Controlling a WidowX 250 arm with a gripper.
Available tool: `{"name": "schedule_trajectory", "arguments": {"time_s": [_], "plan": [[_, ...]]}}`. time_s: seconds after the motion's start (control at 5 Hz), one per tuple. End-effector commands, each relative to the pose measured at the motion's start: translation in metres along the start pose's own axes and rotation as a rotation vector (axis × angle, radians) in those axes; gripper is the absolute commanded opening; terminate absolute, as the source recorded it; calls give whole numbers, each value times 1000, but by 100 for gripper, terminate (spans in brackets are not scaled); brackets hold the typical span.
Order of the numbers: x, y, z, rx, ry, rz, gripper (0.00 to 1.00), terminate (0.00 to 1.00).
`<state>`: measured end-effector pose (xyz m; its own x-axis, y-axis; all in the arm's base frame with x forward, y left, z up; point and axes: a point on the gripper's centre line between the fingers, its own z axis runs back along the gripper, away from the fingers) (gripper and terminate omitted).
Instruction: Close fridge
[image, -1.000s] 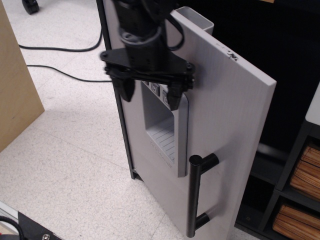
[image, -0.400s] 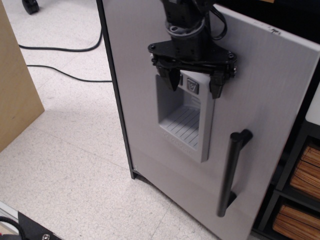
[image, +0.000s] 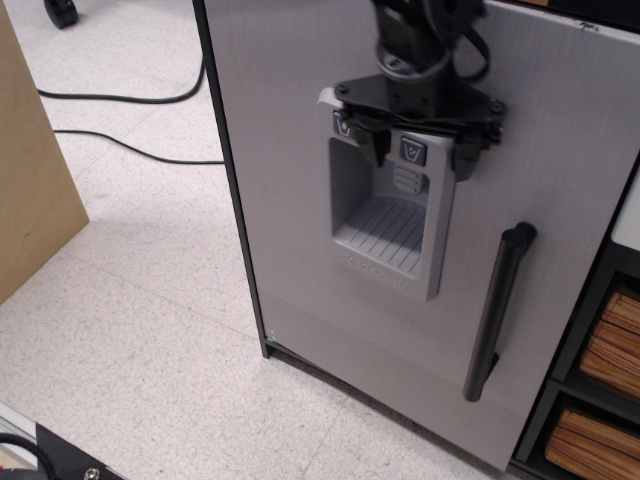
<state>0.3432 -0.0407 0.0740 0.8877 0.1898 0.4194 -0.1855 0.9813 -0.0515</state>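
The jaws stand spread, holding nothing; the two black fingers (image: 467, 158) point downward at the upper centre of the frame, the left one in front of the top of the recessed dispenser panel (image: 392, 215), the right one at its right edge. The gripper (image: 420, 150) lies against, or just in front of, the face of the light-grey door (image: 290, 150); whether there is actual contact cannot be told from this view.

The fridge (image: 300, 330) fills the middle and right of the frame. The door lies directly beyond the jaws, its face turned toward the viewer and its long axis running top to bottom. The black bar handle (image: 497, 310) stands near-upright at the lower right of the gripper, apart from it and untouched. The dark cabinet edge (image: 232, 190) shows as a thin strip along the door's left side. The door appears nearly flush; a thin dark line at the bottom edge may be a residual gap, but this cannot be confirmed.

The arm enters from the top of the frame, wrist pointing down along the door face, cables looped beside it.

Judgement: the task appears close to complete. The remaining move would be a short push straight into the door face, away from the viewer.

A dark shelf unit with wicker baskets (image: 600, 370) stands at the right edge, and a black cable (image: 130, 98) lies on the speckled floor (image: 130, 330) at upper left.
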Motion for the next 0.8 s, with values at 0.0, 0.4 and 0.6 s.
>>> {"name": "schedule_trajectory", "arguments": {"time_s": [0.0, 0.4, 0.6], "plan": [[29, -7, 10, -13, -108, 12, 100, 0], [19, -2, 19, -10, -103, 9, 100, 0], [-8, 15, 39, 11, -35, -9, 100, 0]]}}
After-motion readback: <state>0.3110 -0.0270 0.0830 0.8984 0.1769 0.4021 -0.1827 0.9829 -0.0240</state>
